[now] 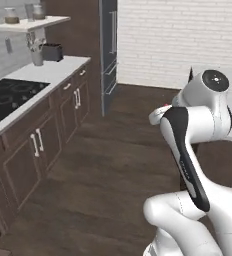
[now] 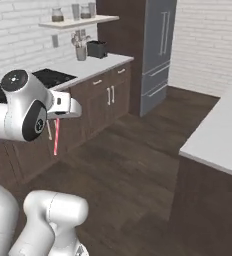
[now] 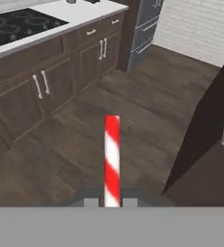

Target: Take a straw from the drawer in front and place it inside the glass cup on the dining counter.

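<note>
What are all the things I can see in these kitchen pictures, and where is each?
straw: one, red and white stripes, clamped in the end effector, hanging over the floor
dining counter: one, white top on dark brown base, at the right
cooktop: one, black, set in the white worktop on the left
cabinets: a row, dark brown with silver handles, under the worktop
fridge: one, grey, against the back wall
toaster: one, black, far end of the worktop
shelf: one, white, on the wall with jars on it
floor: dark wood, throughout
arm: one, white with dark joints
end effector: one, dark tips, shut on the straw
</note>
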Robot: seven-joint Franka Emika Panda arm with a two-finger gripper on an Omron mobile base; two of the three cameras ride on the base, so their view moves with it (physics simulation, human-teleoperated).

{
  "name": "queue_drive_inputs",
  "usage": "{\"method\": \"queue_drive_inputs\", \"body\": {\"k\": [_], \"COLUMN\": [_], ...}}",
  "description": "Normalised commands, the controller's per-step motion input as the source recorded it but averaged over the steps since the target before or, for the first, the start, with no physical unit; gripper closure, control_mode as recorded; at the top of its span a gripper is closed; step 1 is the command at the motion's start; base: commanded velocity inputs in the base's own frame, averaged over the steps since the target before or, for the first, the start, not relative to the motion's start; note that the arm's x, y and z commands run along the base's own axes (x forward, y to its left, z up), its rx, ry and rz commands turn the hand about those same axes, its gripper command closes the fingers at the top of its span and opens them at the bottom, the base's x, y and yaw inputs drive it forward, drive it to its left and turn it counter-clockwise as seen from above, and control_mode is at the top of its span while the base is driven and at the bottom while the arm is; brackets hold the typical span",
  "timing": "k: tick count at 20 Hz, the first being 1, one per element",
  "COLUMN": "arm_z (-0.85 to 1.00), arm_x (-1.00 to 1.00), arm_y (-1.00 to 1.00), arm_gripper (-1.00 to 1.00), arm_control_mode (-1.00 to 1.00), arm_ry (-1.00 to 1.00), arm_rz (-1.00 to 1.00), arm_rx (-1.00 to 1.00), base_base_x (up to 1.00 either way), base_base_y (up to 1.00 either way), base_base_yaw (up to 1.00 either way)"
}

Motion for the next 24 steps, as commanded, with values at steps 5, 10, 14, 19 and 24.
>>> {"method": "queue_drive_inputs", "body": {"k": [5, 10, 14, 19, 24], "arm_z": [0.00, 0.00, 0.00, 0.00, 0.00], "arm_x": [0.00, 0.00, 0.00, 0.00, 0.00], "arm_y": [0.00, 0.00, 0.00, 0.00, 0.00], "arm_gripper": [1.00, 1.00, 1.00, 1.00, 1.00], "arm_control_mode": [1.00, 1.00, 1.00, 1.00, 1.00], "arm_ry": [0.00, 0.00, 0.00, 0.00, 0.00], "arm_rz": [0.00, 0.00, 0.00, 0.00, 0.00], "arm_rx": [0.00, 0.00, 0.00, 0.00, 0.00], "base_base_x": [0.00, 0.47, 1.00, 1.00, 0.76], "base_base_y": [-0.35, 0.11, 0.52, 0.85, 1.00], "base_base_yaw": [-0.85, -0.68, -0.46, -0.41, -0.38]}}
